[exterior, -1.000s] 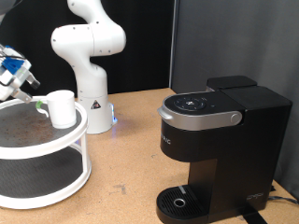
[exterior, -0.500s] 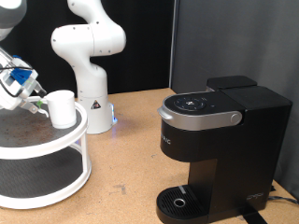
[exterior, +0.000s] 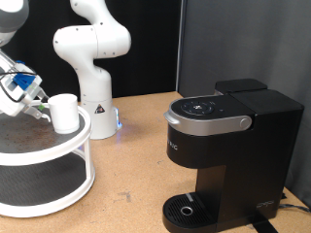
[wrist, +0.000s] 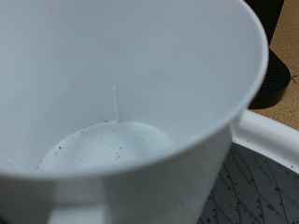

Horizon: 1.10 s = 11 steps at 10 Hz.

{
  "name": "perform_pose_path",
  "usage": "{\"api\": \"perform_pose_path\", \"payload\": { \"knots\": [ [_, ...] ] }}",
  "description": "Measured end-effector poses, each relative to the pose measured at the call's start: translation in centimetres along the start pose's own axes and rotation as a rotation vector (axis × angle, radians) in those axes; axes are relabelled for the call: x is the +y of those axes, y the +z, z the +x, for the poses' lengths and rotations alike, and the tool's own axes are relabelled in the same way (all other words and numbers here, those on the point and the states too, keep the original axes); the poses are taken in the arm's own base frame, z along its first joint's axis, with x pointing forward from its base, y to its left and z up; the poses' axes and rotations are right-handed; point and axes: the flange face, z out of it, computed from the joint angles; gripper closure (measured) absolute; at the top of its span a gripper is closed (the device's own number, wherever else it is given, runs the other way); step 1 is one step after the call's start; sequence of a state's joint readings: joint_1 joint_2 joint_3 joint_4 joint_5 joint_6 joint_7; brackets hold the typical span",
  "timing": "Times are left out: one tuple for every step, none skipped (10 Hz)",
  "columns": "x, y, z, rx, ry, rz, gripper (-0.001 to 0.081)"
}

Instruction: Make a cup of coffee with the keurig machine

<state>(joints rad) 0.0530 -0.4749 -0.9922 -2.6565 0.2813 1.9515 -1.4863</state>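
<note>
Wrist view, cup (wrist: 121, 103) empty, perhaps speckled inside, pincer (exterior: 37, 101) just beside.

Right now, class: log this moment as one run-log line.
tool: beside white mug, grip unclear | mug: on white two-tier stand's upper shelf | Keurig machine: lid shut, drip base bare

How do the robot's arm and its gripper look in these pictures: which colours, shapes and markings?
The arm is glossy white, built of rounded, bulbous segments on a white base carrying a small dark mark. At the exterior view's left edge, the gripper shows white and blue parts with thin fingers. A thin black cable is visible there.
</note>
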Motion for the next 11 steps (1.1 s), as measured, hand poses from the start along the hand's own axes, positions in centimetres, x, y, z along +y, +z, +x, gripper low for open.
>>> {"api": "perform_pose_path", "payload": {
  "knots": [
    [0.0, 0.1, 0.0, 0.0, -0.001, 0.001, 0.012],
    [0.0, 0.1, -0.1, 0.0, -0.001, 0.003, 0.0257],
    [-0.1, 0.2, -0.1, 0.0, 0.0, 0.004, 0.0257],
    [-0.1, 0.3, -0.1, 0.0, 0.0, 0.006, 0.0441],
    [-0.1, 0.3, -0.1, 0.0, 0.001, 0.007, 0.0577],
    [-0.1, 0.4, -0.2, -0.001, 0.005, 0.007, 0.0577],
    [-0.2, 0.3, -0.2, -0.004, 0.013, 0.005, 0.0736],
    [-0.3, 0.2, -0.2, -0.005, 0.022, 0.006, 0.0736],
    [-0.7, -0.1, -0.1, -0.006, 0.024, 0.015, 0.0735],
    [-1.1, -0.4, 0.1, -0.001, 0.025, 0.02, 0.0735],
    [-1.6, -1.0, 0.8, 0.007, 0.025, 0.029, 0.0735]
  ]
}}
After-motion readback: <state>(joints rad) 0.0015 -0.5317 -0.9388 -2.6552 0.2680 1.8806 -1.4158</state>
